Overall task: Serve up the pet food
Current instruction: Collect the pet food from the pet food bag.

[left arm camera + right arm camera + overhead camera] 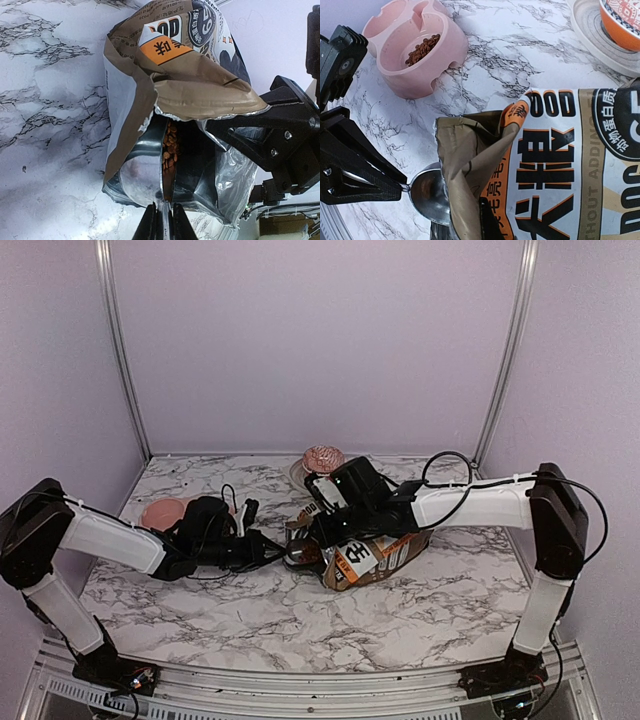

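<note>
A: Metal spoon [427, 192] – who has it?
B: The left jaws, clamped on its handle; its scoop end sits in the open mouth of the bag [165, 85]
A: And the right jaws?
B: Pinched shut on the bag's torn top edge
A: Where is the kibble [170, 147]?
B: Some shows inside the bag, right beside the spoon; a small heap lies in the pink bowl [432, 75] standing on the marble surface [520, 65], apart from the bag
</note>
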`<action>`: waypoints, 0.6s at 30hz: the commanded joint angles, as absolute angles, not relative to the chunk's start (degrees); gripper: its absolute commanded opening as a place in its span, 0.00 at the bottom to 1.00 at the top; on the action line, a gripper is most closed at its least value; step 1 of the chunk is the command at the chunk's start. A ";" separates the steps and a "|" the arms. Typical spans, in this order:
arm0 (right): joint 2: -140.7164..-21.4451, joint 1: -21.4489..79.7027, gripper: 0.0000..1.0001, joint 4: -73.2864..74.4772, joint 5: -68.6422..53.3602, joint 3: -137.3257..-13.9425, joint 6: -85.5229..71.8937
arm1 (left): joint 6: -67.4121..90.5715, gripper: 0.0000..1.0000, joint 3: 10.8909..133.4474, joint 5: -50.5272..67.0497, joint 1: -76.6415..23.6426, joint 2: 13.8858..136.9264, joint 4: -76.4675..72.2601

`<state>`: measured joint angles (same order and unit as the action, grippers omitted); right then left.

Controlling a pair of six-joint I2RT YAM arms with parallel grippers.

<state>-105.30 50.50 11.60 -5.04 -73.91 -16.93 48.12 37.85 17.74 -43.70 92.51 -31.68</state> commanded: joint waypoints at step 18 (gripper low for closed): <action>-105.21 50.90 0.00 16.88 -3.78 -74.63 -16.83 | 51.81 0.00 32.40 17.93 -42.01 86.28 -37.88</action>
